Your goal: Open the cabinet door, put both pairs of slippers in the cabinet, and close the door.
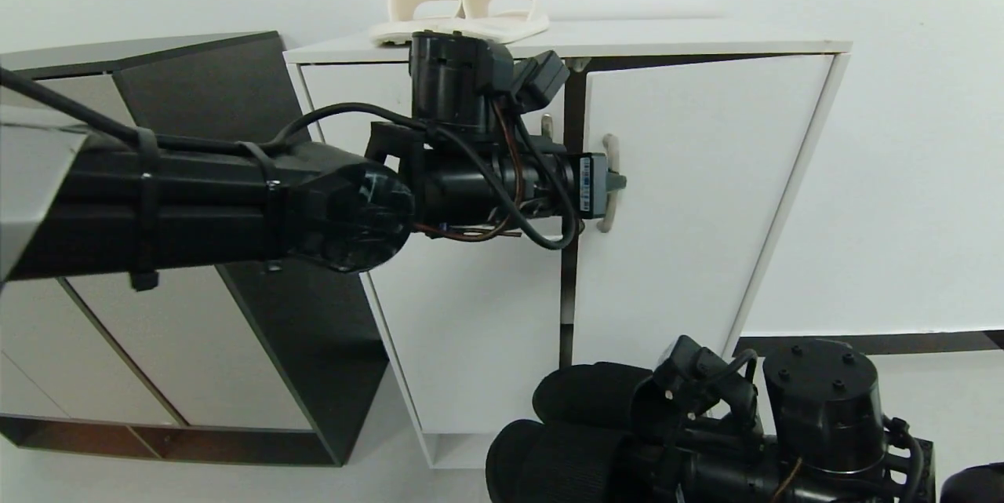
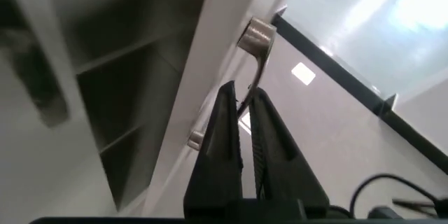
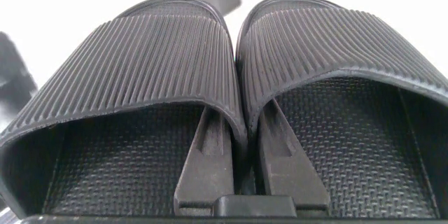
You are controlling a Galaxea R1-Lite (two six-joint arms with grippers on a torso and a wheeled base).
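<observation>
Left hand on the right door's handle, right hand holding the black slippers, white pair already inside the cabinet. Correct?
Not quite. The white pair sits on top of the cabinet, not inside it, as the head view shows. The rest holds: left hand on the handle, right hand holding the black slippers.

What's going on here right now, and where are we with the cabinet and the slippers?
The left gripper is clamped on the handle of the right door of the white cabinet; that door looks barely ajar. The right gripper holds the black slippers pinched together, low in front of the cabinet. The white slippers sit on the cabinet's top.
</observation>
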